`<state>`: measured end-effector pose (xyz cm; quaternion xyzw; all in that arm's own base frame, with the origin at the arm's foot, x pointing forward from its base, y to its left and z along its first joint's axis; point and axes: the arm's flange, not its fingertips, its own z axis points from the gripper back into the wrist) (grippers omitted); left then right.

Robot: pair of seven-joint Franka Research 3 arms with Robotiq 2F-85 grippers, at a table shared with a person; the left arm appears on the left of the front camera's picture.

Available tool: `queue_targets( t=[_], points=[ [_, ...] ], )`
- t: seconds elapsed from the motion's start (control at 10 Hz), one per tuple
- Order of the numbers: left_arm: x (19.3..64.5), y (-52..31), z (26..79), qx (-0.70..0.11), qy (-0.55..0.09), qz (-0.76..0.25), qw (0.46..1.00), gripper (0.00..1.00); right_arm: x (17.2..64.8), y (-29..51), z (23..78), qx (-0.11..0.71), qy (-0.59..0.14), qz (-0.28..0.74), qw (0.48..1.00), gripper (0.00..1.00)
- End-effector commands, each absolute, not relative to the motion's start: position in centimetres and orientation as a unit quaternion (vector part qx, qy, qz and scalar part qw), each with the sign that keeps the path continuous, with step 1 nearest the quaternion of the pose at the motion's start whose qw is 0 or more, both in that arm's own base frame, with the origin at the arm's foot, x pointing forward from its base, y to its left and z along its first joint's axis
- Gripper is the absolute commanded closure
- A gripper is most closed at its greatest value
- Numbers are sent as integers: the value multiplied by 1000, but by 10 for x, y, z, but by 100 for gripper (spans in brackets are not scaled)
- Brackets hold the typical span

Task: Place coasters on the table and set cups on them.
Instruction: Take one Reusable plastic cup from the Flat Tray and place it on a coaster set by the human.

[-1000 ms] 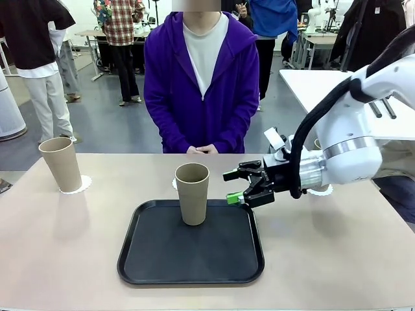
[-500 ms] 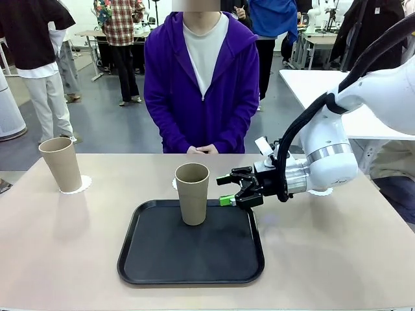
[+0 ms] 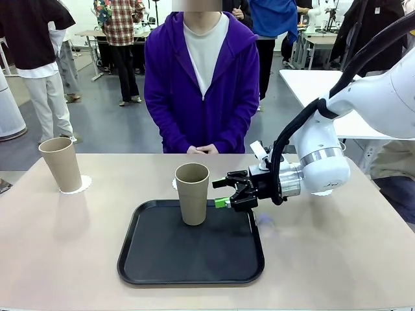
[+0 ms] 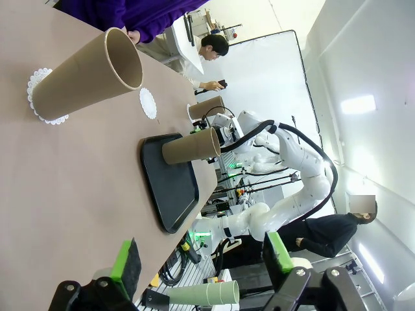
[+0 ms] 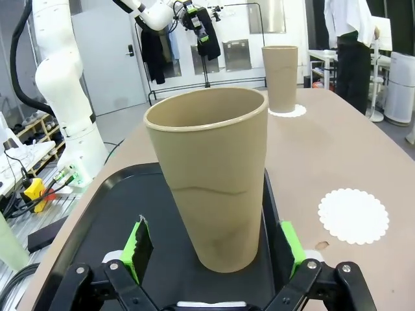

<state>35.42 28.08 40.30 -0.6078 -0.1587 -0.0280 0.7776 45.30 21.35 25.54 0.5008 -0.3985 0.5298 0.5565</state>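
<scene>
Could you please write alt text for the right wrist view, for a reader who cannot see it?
The right end effector is open, its green-padded fingers on either side of a tall greyish-tan cup standing upright on a black tray. An empty white coaster lies on the beige table beside the tray, and a second cup stands on another coaster farther off.

Three tall greyish-tan cups stand upright. One (image 3: 192, 193) is on the black tray (image 3: 191, 262) near the table's (image 3: 65, 259) front edge. Another (image 3: 61, 164) stands on a lacy white coaster (image 3: 82, 185) near the far left corner. A bare coaster (image 5: 353, 216) lies beyond the tray.
</scene>
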Motion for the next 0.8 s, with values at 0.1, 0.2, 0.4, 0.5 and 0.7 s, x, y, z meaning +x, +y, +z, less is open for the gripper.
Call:
queue_targets(
  t=[0.1,0.2,0.4,0.5,0.7],
  points=[
    [351,282,404,-608,-161,-32,777,0,453,214,255,501,-399,530,557,0],
    [351,282,404,-608,-161,-32,777,0,455,221,243,500,-389,531,563,0],
    [351,282,404,-608,-161,-32,777,0,456,231,234,504,-389,527,563,0],
    [351,282,404,-608,-161,-32,777,0,456,235,233,504,-391,530,559,0],
    [351,282,404,-608,-161,-32,777,0,458,240,230,504,-396,538,548,0]
  ],
)
